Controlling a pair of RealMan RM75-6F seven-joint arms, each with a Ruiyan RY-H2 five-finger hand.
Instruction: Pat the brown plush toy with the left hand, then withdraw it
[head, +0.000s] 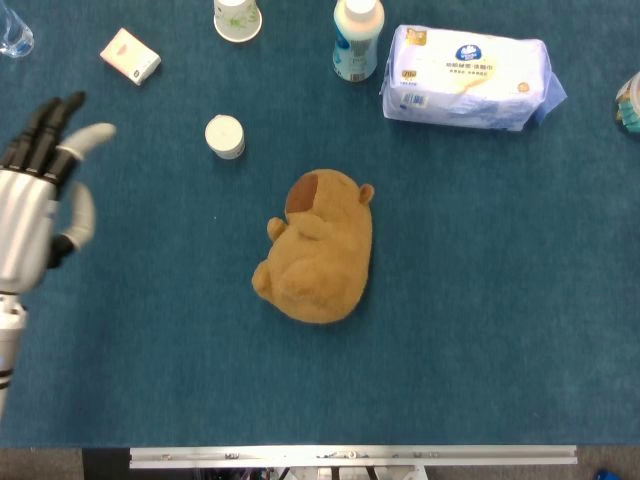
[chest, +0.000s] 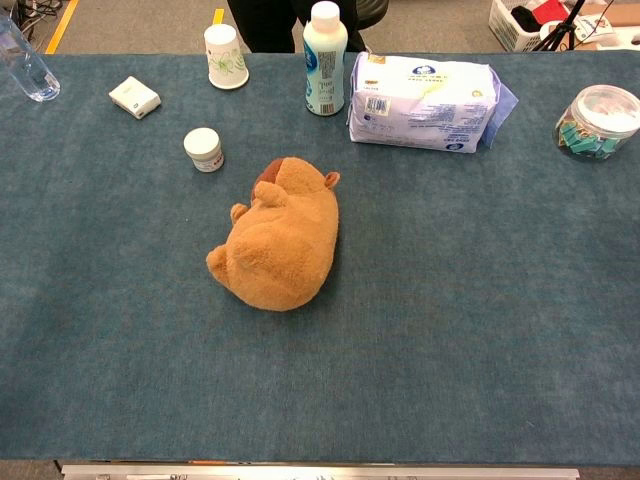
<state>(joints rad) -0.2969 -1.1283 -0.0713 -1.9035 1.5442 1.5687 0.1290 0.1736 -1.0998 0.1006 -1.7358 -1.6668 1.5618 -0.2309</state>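
The brown plush toy lies on its side in the middle of the blue table, also seen in the chest view. My left hand is at the far left edge of the head view, well away from the toy, fingers extended and apart, holding nothing. The chest view does not show this hand. My right hand appears in neither view.
A small white jar stands up-left of the toy. Along the back are a paper cup, a white bottle, a tissue pack, a small white box, a clear bottle and a jar of clips.
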